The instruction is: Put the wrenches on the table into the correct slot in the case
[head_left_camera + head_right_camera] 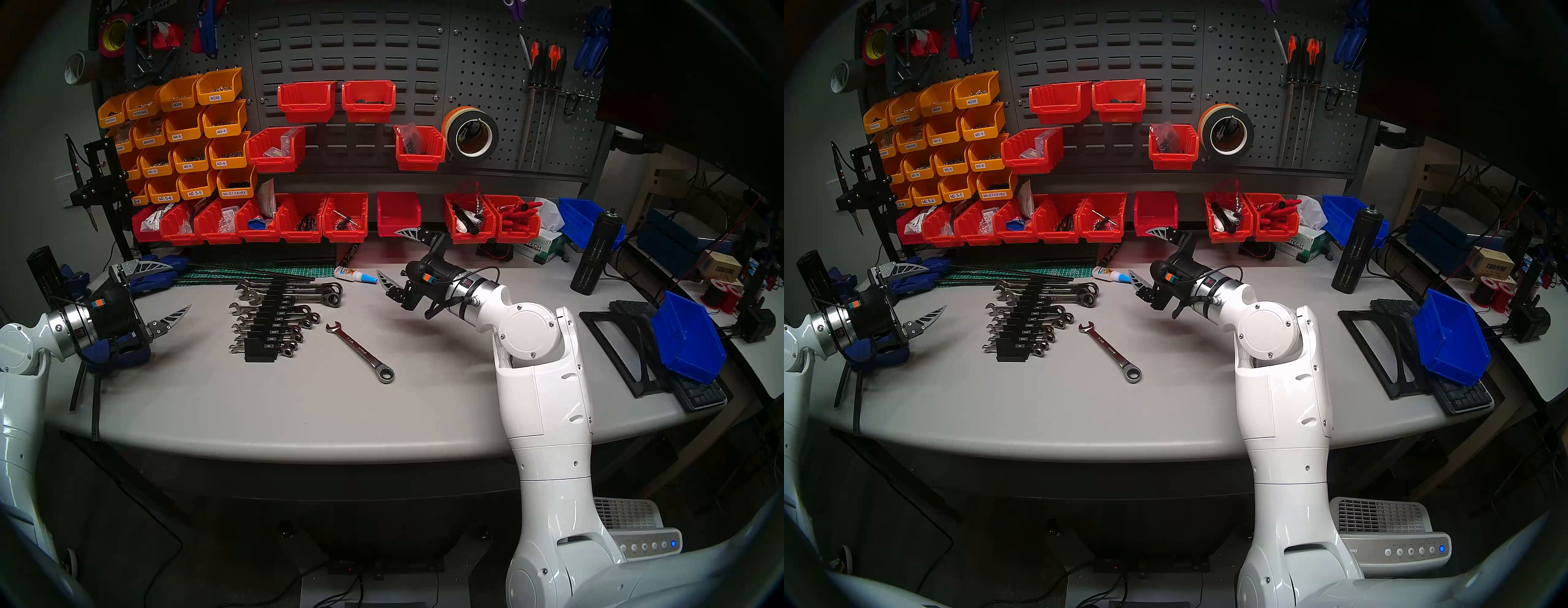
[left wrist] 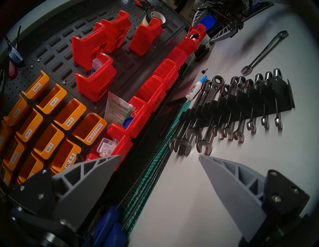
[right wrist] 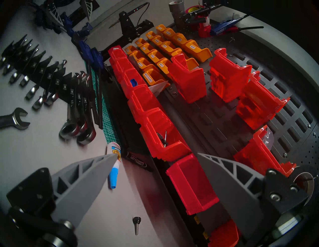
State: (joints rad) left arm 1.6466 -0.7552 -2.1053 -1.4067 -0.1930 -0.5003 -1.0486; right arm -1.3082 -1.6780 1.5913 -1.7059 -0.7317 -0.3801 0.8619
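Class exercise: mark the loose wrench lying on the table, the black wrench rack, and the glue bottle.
loose wrench [image 1: 359,350], head left view, middle of its shank.
wrench rack [image 1: 264,335], head left view, a black step near its nearer end.
glue bottle [image 1: 350,274], head left view, its white body.

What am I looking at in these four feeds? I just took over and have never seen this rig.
The two wide pictures come from the robot's head and look down on the grey table. The other two come from cameras on its wrists. The left gripper and right gripper are both open and hold nothing. One loose wrench lies on the table beside the black wrench rack, which already holds a row of wrenches. A glue bottle lies behind.
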